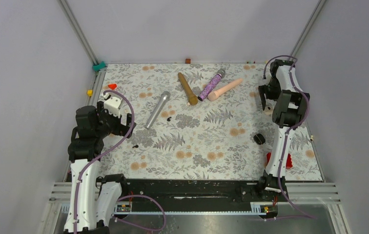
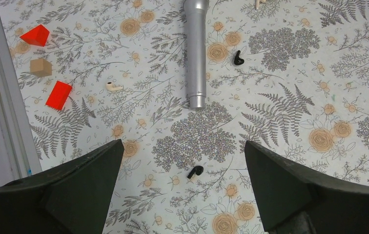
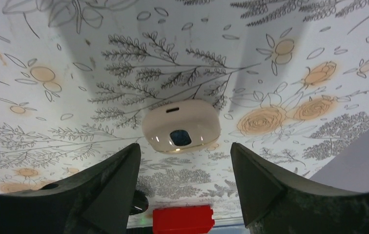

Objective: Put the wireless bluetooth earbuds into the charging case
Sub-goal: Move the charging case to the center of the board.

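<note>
Earbuds [image 2: 195, 171] well apart from charging case [image 3: 181, 126]

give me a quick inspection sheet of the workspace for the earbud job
surface: floral cloth, lying flat
job's things: black earbud loose on the cloth; second black earbud beside the silver microphone; cream charging case, looks closed
clutter: brown microphone, purple microphone, pink microphone, black charging case, white earbud, red blocks
grippers: left hand open, empty; right hand open, astride the case, not touching it
cables: purple cable looping off each arm
surroundings: grey walls, metal frame
</note>
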Controlling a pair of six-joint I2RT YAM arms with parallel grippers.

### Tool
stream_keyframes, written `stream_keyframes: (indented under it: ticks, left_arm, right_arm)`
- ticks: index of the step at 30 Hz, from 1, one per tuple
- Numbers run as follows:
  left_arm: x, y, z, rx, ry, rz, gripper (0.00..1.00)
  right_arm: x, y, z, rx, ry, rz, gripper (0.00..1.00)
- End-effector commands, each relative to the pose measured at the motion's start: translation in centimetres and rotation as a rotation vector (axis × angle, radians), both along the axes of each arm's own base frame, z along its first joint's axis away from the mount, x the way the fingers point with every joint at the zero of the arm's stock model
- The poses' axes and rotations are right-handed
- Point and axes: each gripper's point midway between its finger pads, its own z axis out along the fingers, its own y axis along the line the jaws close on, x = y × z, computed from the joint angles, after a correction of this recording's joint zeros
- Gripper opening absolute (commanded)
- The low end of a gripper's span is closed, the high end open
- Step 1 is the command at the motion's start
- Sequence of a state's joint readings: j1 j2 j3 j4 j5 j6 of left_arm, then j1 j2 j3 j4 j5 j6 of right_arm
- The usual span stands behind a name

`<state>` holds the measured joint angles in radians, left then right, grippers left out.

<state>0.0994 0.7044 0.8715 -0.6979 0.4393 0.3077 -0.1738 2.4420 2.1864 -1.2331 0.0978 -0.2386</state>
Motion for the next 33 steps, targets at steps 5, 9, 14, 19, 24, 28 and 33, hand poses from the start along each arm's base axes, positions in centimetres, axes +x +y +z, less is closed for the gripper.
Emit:
stream_keyframes:
  ticks: [5,9,14,19,24,28,33]
  left_arm:
    - [0.5,0.0,2.7,0.010,-0.078,-0.012,0.99]
    - [0.5,0.0,2.8,0.009,-0.080,-0.011,0.99]
    - [0.5,0.0,2.8,0.010,-0.079,-0.011,0.98]
    - [0.5,0.0,2.8,0.009,-0.076,-0.010,0.99]
    - [0.5,0.0,2.8,0.010,-0.076,-0.010,0.98]
    - [0.5,0.1,2.7,0.009,-0.072,-0.009,0.99]
    - [0.6,0.0,2.7,0.010,-0.068,-0.011,0.99]
  right_arm:
    - [-2.1,1.1,1.4,-0.011,0.046,-0.026,0.87]
    - [-2.6,2.3,2.9,0.023,-0.040,-0.097,0.88]
    - [-3.0,3.8,4.0,0.058,-0.205,-0.265,0.97]
    - [-2.9,5.0,3.9,0.123,-0.271,-0.401,0.97]
    - [-2.2,5.1,3.8,0.152,-0.336,-0.528,0.96]
    - [-1.7,4.2,3.8,0.126,-0.401,-0.598,0.97]
    - [-1.6,3.5,3.6,0.147,-0.467,-0.717,0.97]
